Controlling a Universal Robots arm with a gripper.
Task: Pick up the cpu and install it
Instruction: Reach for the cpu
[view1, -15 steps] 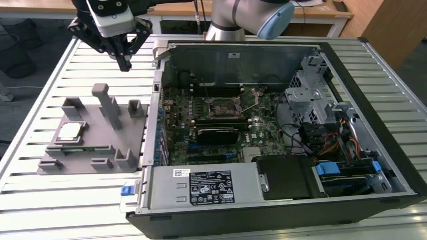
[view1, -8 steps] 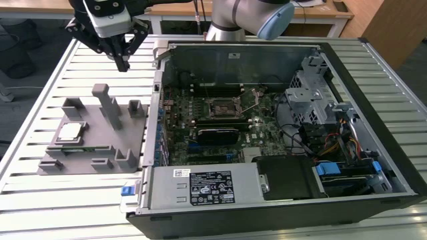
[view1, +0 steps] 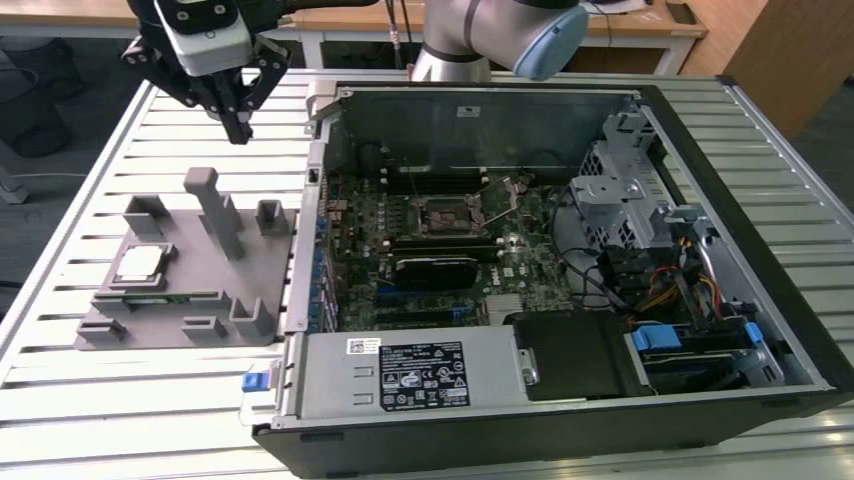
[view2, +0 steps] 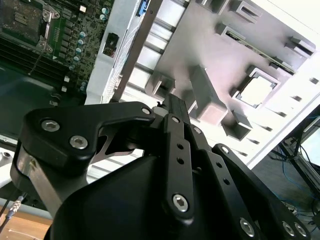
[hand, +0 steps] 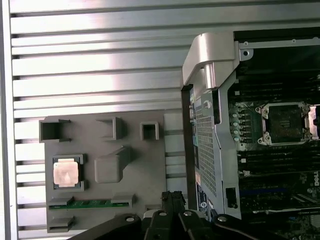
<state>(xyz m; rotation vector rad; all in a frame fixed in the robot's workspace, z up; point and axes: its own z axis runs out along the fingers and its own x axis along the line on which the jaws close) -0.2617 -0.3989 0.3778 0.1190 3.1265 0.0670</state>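
The cpu (view1: 140, 265), a small silvery square chip, lies flat in a recess of the grey fixture (view1: 187, 300) at the exterior view's left. It also shows in both wrist views (view2: 257, 91) (hand: 66, 172). My gripper (view1: 238, 128) hangs high above the slatted table, behind the fixture and well apart from the cpu. Its black fingers (view2: 175, 107) are pressed together, shut on nothing. The empty socket (view1: 447, 215) sits in the middle of the motherboard inside the open computer case, also seen in the first wrist view (hand: 284, 122).
The grey fixture carries a tall post (view1: 214, 215), smaller blocks and a green memory stick (hand: 90, 203). The open case's metal wall (view1: 304, 240) rises right beside the fixture. Cables and a drive cage (view1: 627, 190) fill the case's far side.
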